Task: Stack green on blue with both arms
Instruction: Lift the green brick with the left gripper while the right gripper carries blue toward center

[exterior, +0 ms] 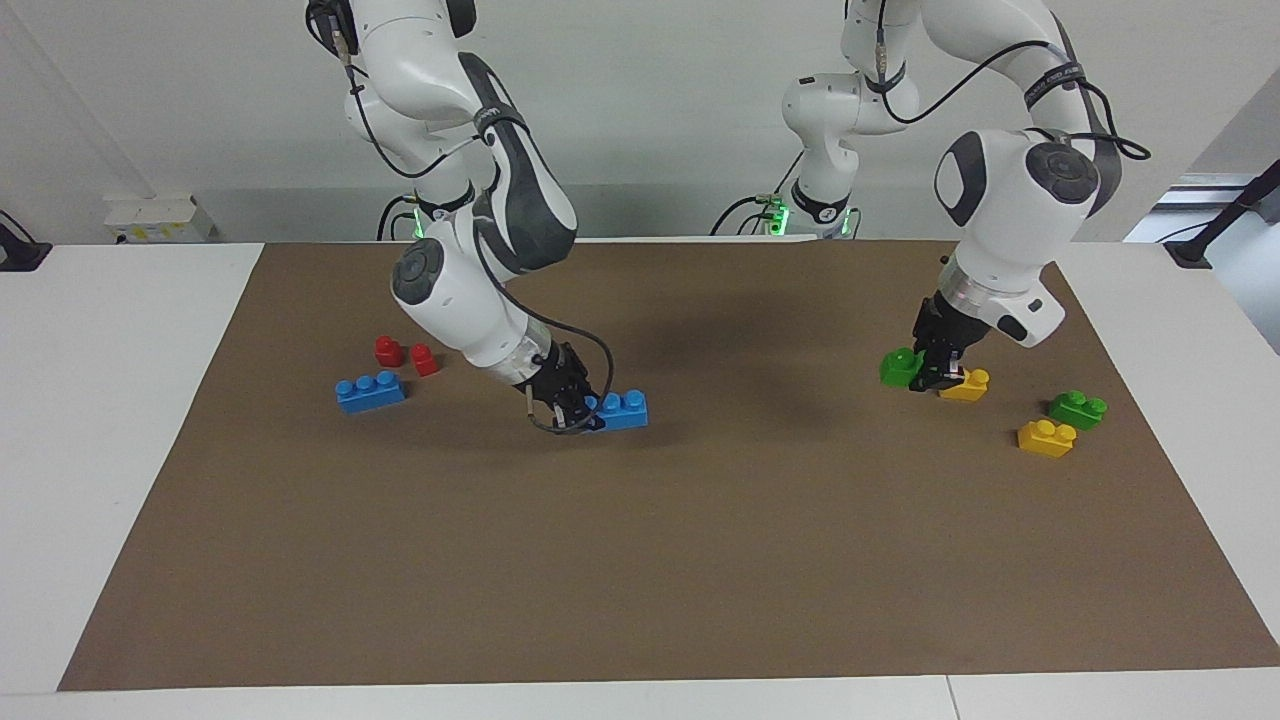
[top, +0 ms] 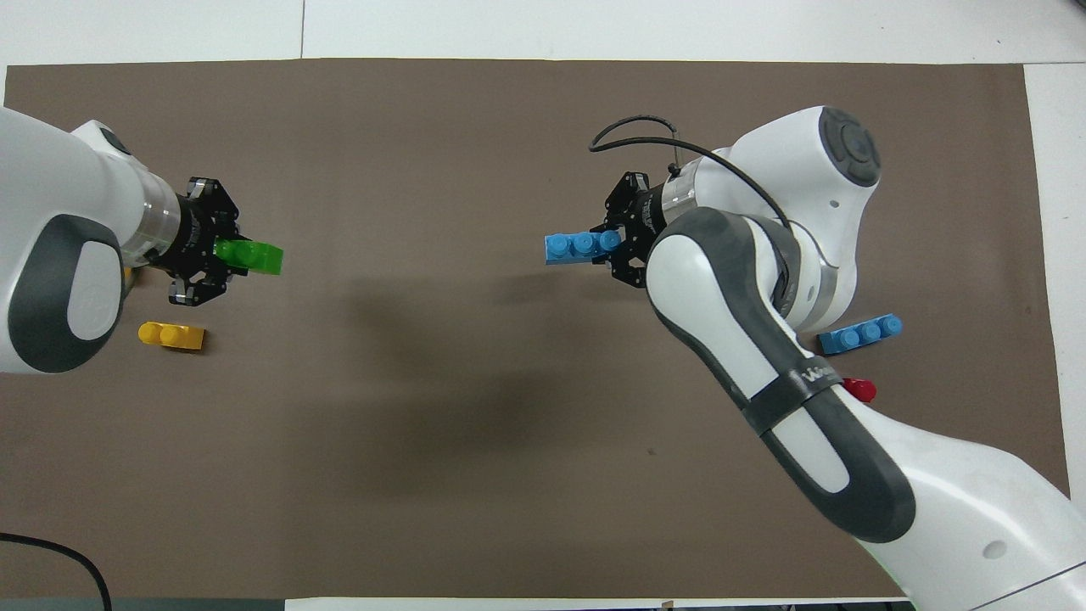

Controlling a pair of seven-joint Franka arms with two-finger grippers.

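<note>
The right gripper [exterior: 578, 408] is clamping one end of a blue brick [exterior: 622, 410], and its black fingers are covering that end, so only two of the three studs are showing in the facing view; the brick is lifted clear of the mat. Toward the left arm's end of the table, the left gripper [exterior: 935, 372] is pinched onto a green brick [exterior: 899, 367], with a yellow brick [exterior: 966, 385] peeking out just beside the claw and half masked by it. From overhead that yellow brick is lying in plain view beside the left arm, and the second green brick [exterior: 1078, 408] is not showing there at all. It is lying beside another yellow brick [exterior: 1046, 438]. A spare blue brick [exterior: 370, 391] and two red blocks [exterior: 405, 355] are resting toward the right arm's end, one red block nearly hidden overhead under the right arm. Everything but the two held bricks is lying on a brown mat [exterior: 640, 560] covering a white table [exterior: 110, 420], with a pale wall [exterior: 680, 90] rising at the robots' end.
</note>
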